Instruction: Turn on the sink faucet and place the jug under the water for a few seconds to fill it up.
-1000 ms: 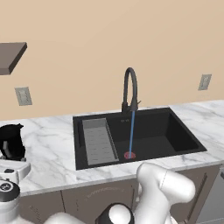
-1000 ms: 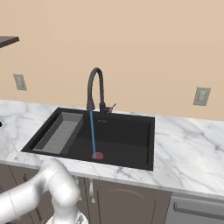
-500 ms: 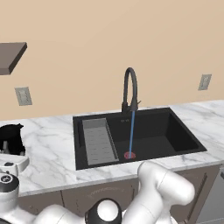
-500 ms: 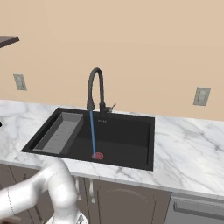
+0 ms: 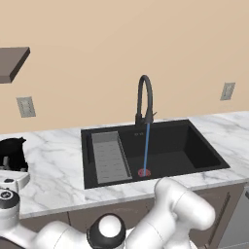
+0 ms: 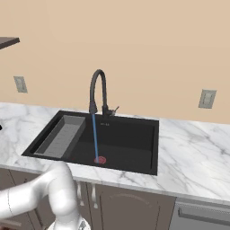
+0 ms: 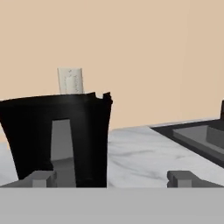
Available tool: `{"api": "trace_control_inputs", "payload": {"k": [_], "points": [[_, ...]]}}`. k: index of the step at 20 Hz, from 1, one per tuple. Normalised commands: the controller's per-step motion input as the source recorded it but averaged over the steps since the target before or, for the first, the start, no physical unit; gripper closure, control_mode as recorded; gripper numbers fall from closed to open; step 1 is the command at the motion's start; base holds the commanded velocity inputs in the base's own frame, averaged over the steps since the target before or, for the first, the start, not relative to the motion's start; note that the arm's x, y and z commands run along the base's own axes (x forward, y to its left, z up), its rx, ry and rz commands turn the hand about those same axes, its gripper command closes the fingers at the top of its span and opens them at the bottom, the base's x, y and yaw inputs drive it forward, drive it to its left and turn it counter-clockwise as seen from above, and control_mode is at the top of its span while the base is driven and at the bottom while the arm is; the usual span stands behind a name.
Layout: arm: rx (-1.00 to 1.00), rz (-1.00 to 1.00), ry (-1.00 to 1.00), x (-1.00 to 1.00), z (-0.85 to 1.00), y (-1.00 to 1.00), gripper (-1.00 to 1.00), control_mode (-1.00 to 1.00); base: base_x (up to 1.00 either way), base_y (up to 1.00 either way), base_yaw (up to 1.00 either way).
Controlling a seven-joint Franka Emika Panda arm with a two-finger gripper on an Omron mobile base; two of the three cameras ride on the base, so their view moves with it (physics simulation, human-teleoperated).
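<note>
While the water [image 5: 146, 148] runs as a thin blue stream from the faucet [image 5: 144, 99] down to the red drain ring [image 5: 144, 172], the jug [image 7: 59, 140] stands on the marble bench [image 5: 58, 168] well to the left of the sink [image 5: 199, 151]. From the left base camera the jug shows as a black shape at the left edge, apart from the basin. At the hand camera it stands close ahead, upright, its handle with the pale stripe facing the lens. The fingers [image 7: 113, 178] are spread wide and hold nothing; the left tip [image 7: 40, 178] sits in front of the jug's lower part, the right tip lies over bare marble beside it. Whether the left tip touches the jug cannot be told. A grey ribbed tray [image 5: 110, 156] lies along the sink's left side. Behind the jug a pale wall outlet [image 7: 70, 80] shows above its rim.
</note>
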Motion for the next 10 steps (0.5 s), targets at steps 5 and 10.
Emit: {"api": "trace_control_inputs", "payload": {"k": [5,10], "points": [[0.00,0.00,0.00,0.20,-0.17,0.23,-1.00,-1.00,0.00,0.00,0.00],[0.00,0.00,0.00,0.14,-0.13,0.29,-1.00,-1.00,0.00,0.00,0.00]]}}
